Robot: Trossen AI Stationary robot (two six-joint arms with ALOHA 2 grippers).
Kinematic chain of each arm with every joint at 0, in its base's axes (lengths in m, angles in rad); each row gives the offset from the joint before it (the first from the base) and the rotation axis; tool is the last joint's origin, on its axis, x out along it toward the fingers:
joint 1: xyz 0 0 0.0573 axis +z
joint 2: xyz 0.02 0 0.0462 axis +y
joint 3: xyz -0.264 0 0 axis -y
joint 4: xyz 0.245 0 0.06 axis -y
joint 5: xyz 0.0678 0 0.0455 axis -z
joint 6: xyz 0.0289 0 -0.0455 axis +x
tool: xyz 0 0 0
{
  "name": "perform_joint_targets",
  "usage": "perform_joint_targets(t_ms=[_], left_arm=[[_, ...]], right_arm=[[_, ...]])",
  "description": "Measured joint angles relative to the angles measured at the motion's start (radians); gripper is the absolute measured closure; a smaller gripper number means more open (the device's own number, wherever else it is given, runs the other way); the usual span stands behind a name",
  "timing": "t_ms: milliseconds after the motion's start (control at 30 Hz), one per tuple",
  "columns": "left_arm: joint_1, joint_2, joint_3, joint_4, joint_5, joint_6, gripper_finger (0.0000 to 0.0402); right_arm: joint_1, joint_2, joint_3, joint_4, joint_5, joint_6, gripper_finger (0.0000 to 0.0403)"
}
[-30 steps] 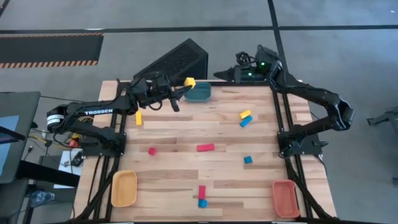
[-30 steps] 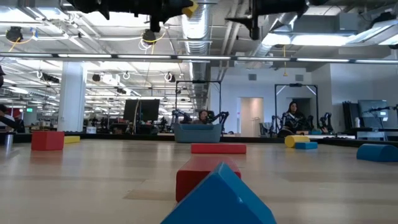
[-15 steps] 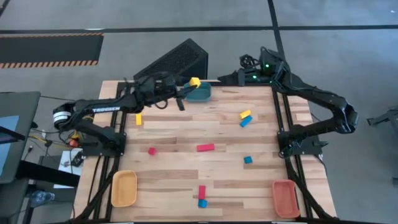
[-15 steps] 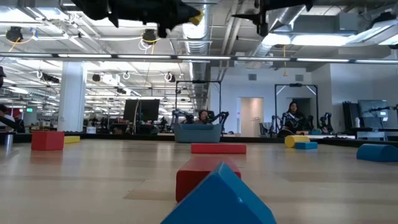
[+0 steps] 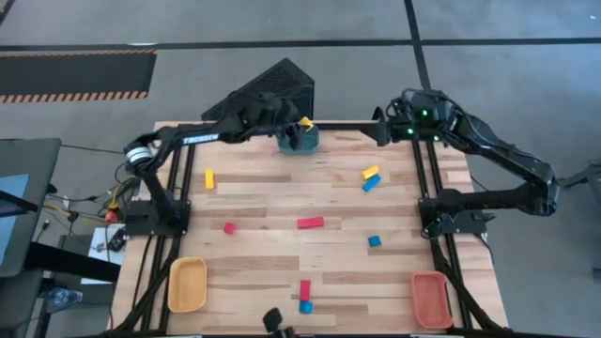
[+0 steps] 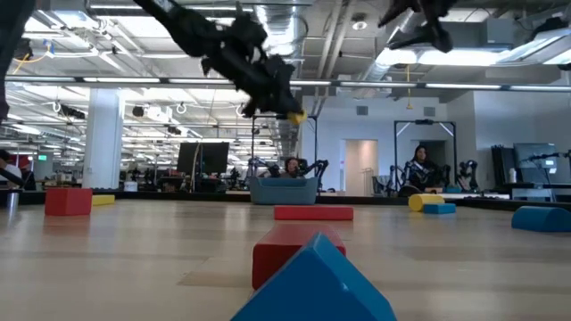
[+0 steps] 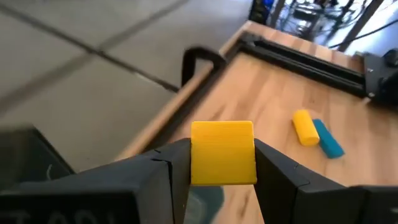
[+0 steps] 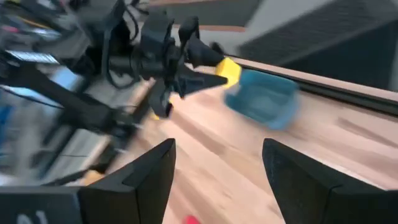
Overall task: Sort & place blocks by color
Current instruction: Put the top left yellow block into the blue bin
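My left gripper reaches to the table's far edge and is shut on a yellow block. It hangs in the air over the teal tray, well above it in the low view. My right gripper is open and touches nothing. It hovers at the far edge, to the right of the tray, and faces the left gripper. Other blocks lie flat on the table: a yellow bar, a red bar, a small red block and a blue block. My left gripper pinches the yellow block between its two fingers, one on each opposite side face. The fingers come from the table's left, slanting down. The block is lifted clear of the table and the tray.
A yellow-and-blue pair lies right of centre. A red block and a blue block sit at the near edge. The yellow tray is at the near left corner, the orange-red tray at the near right. A black box stands beyond the far edge.
My left gripper has carried the yellow block toward the table's right and far edge, to above the teal tray. It has also come down and tipped its fingers downward. My right arm has drawn back toward the table's right.
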Motion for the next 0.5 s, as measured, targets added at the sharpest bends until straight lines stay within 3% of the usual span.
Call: perform_joint_targets(t_ms=[167, 367, 500], left_arm=[[0.04, 0.09, 0.024, -0.045, 0.039, -0.098, 0.0278], [0.043, 0.167, 0.024, -0.027, -0.008, 0.033, 0.0278], [0.041, 0.203, 0.023, -0.04, -0.044, -0.004, 0.0277]], right_arm=[[0.033, -0.015, 0.0, -0.072, 0.115, -0.012, 0.0138], [0.03, -0.015, 0.0, -0.149, 0.168, -0.093, 0.0138], [0.005, -0.015, 0.0, -0.143, 0.192, -0.126, 0.0138]])
